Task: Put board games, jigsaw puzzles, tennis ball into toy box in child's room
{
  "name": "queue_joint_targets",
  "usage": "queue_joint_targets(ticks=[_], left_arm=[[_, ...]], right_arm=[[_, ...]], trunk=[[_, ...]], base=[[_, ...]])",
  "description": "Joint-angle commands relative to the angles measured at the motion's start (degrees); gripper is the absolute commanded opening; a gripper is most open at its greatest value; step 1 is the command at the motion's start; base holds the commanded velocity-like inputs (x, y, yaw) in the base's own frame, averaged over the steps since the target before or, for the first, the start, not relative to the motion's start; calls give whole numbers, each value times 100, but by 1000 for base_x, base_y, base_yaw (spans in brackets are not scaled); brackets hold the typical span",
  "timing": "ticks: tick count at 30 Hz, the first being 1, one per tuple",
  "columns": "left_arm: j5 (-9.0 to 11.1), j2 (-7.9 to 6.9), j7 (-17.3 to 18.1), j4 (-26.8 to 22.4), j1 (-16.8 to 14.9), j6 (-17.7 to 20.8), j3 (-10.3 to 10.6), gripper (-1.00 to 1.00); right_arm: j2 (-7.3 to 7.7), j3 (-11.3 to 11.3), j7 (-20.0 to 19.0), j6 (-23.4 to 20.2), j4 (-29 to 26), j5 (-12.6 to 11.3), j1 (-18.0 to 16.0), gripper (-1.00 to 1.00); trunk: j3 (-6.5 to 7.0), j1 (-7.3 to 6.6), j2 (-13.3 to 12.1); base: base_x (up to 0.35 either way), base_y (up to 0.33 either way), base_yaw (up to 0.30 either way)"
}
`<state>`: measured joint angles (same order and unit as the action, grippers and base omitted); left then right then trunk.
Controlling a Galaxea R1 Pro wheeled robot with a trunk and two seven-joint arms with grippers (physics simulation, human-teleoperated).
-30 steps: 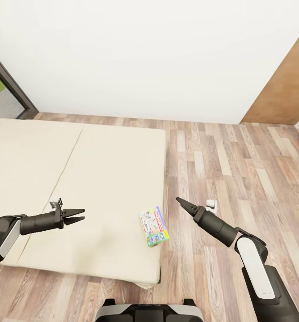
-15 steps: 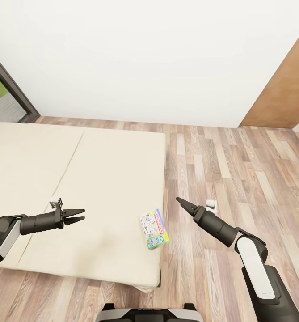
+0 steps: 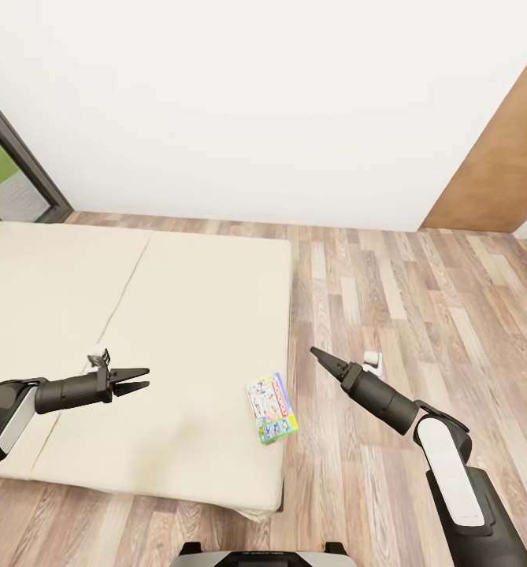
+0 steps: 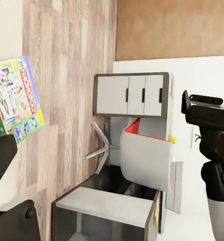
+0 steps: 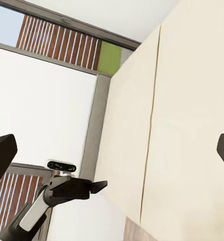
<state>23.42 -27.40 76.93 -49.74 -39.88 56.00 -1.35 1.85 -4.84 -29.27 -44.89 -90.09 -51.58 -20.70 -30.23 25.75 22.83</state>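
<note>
A board game (image 3: pixel 272 408) with a green edge and a white colourful cover lies flat on the bed (image 3: pixel 137 315), close to the mattress's near right corner. It appears again in the left wrist view as the board game (image 4: pixel 16 95), printed "MONOPOLY". My left gripper (image 3: pixel 141 382) hovers open over the mattress, well to the left of the box. Out over the wood floor, just right of the bed's edge, my right gripper (image 3: pixel 320 356) is also open, its fingertips (image 5: pixel 1 150) spread wide. Neither holds anything.
A white wall runs behind the bed, with a dark-framed window (image 3: pixel 11 157) at the left and a brown wood panel (image 3: pixel 507 157) at the right. Plank floor (image 3: pixel 421 299) stretches to the right. A grey cabinet (image 4: pixel 132 94), a red-and-white chair (image 4: pixel 142 155) and a dark desk (image 4: pixel 107 208) stand across the room.
The whole head picture has shifted a little, so the camera moved: the bed shows lower and the robot's base has slid out at the bottom. Both arms keep their poses.
</note>
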Motion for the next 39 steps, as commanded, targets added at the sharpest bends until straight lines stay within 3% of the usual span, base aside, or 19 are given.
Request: queue_joint_targets(ticks=[1,39], left_arm=[[15,-2,6,0,-3,52,3,100],[14,-2,1,0,-3,52,8,100]], right_arm=[[-1,-8,-8,-38,-1,-10,-4,100],[-1,-8,-5,-38,-2,-10,-4,100]], trunk=[[2,3,9],[360,3,9]], base=[[0,0,0],[0,0,0]])
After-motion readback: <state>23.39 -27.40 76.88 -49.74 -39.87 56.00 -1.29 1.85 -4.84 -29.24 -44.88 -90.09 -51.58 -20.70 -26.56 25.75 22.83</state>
